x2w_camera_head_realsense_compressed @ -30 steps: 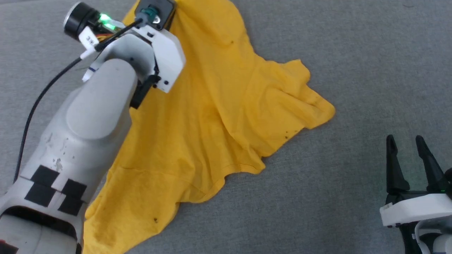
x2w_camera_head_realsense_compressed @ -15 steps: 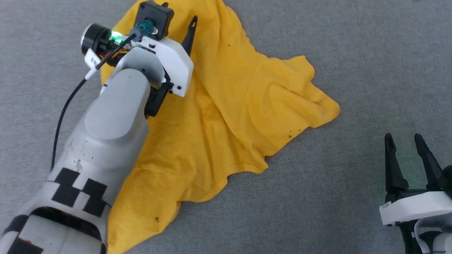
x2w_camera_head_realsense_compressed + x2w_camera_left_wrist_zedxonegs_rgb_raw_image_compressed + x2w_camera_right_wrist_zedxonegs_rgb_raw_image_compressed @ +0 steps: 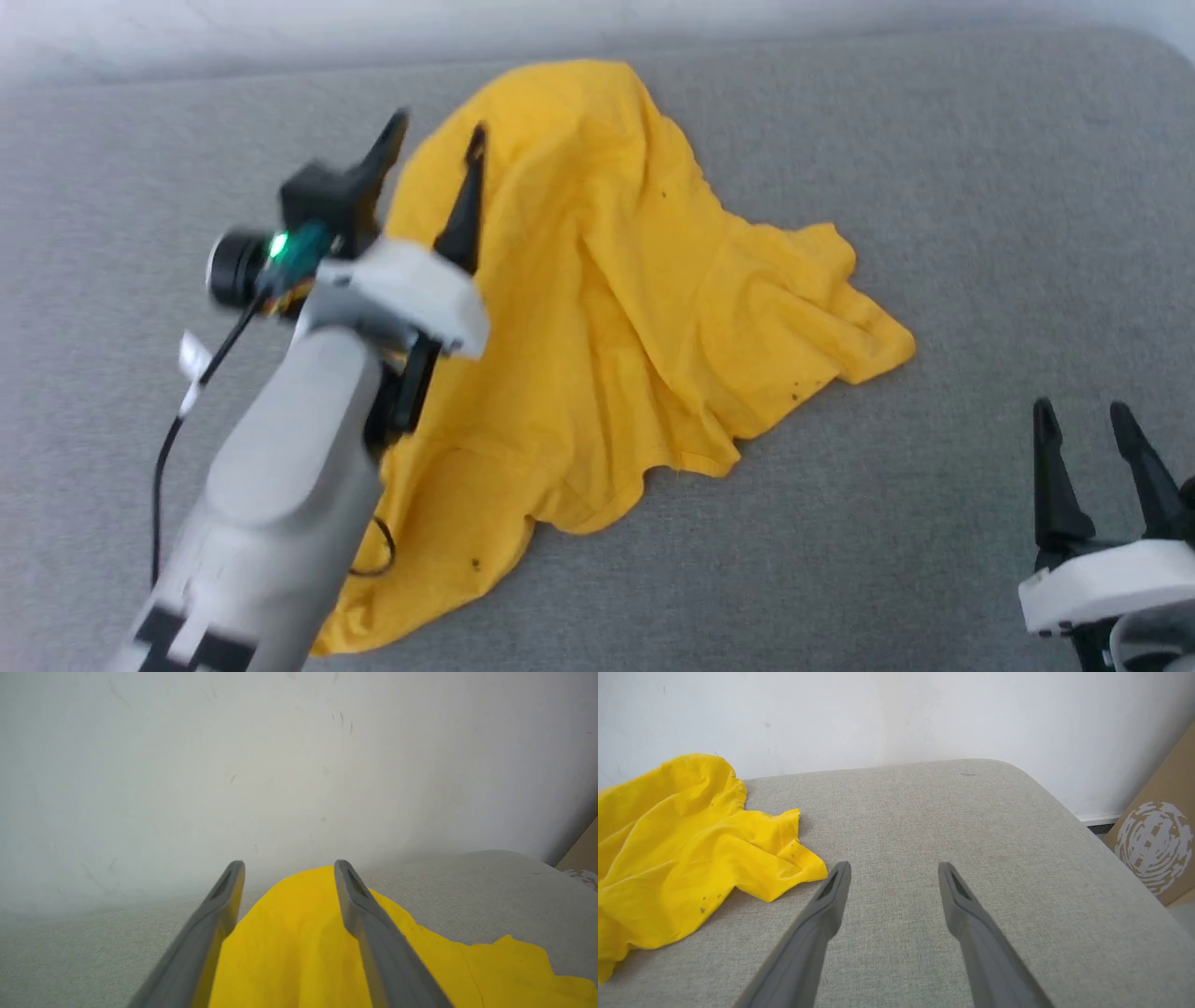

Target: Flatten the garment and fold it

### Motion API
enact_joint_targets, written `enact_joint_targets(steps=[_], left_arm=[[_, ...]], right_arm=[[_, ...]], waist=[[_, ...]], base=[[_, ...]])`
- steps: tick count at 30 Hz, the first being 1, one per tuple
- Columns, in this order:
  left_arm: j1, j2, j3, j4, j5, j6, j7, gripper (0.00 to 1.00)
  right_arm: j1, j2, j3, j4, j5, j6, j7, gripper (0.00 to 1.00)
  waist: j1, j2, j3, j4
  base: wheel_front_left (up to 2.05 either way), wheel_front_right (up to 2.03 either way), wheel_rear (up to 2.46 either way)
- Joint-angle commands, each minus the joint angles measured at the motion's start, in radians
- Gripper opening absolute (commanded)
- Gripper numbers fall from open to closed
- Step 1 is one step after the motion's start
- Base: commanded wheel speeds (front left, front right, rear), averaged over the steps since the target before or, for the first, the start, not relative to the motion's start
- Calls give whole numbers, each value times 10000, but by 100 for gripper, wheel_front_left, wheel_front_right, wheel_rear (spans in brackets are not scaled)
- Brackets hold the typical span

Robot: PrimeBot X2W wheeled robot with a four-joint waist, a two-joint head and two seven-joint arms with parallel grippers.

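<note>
The garment [image 3: 607, 308], a bright yellow T-shirt, lies rumpled and partly spread on the grey cushion, plain side up with a few small dark specks. My left gripper [image 3: 439, 140] hovers open over its far left edge, fingers apart and holding nothing. The left wrist view shows the yellow cloth [image 3: 289, 947] below and between the open left gripper [image 3: 287, 870]. Open and empty, my right gripper [image 3: 1083, 420] sits at the lower right, well clear of the shirt. From the right wrist, the garment [image 3: 677, 849] lies to the left of the right gripper [image 3: 894, 870].
The grey upholstered surface [image 3: 980, 187] ends at a white wall [image 3: 878, 714] behind. Its rounded right edge [image 3: 1064, 807] drops off toward a brown cardboard box [image 3: 1157, 844] on the floor. A black cable [image 3: 173, 439] trails from my left wrist.
My left gripper has opened, let go of the garment's far edge and pulled back toward me. The camera has tilted up, so the whole picture has shifted down.
</note>
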Motion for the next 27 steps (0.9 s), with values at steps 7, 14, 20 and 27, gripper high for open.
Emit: enact_joint_targets(steps=[7, 14, 20, 27], left_arm=[[2876, 1061, 686, -2466, -310, 1388, 326, 100], [5893, 1765, 1328, -5207, -798, 2773, 1154, 100], [7243, 2214, 757, -6394, -1332, 2800, 2889, 100], [7711, 2700, 299, -6538, -1960, 2639, 4655, 100]], right_arm=[[375, 22, -49, 125, 149, -7, -4, 100], [489, 22, -22, 157, 210, -7, 3, 100], [462, 22, -38, 112, 162, -7, 67, 100], [422, 22, 53, 84, 180, -7, 57, 100]], waist=[[2, 0, -1196, 1010], [2, 0, -1356, 1344], [2, 0, -1341, 1443], [2, 0, -1222, 1280]], base=[[0, 0, 0], [0, 0, 0], [0, 0, 0], [0, 0, 0]])
